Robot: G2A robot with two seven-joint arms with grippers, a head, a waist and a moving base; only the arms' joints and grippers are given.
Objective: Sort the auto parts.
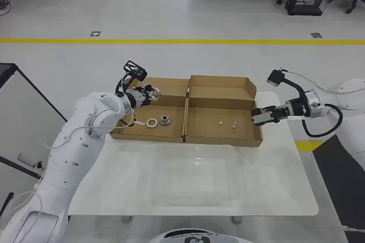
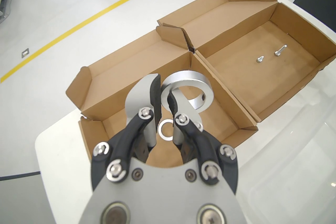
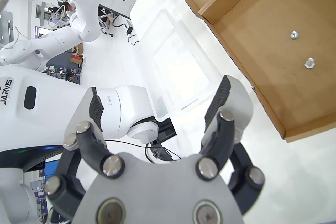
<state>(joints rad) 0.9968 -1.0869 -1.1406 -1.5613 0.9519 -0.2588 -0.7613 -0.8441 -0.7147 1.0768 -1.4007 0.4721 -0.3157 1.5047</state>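
Over the left box (image 2: 228, 128), apparently, left gripper (image 2: 163, 89) pinches metal ring (image 2: 194, 77); right gripper (image 3: 159, 87) gapes empty

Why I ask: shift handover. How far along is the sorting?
Done: small ring and flanged hub lie in the left box, two bolts in the right box. In hand: left end effector grips a large ring above the left box. Left: probably releasing it there.

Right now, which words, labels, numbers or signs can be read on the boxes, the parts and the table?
None. The brown cardboard box holding a small silver ring, the brown cardboard box holding two small bolts, the large silver metal ring held by the left gripper and the white table bear no print.
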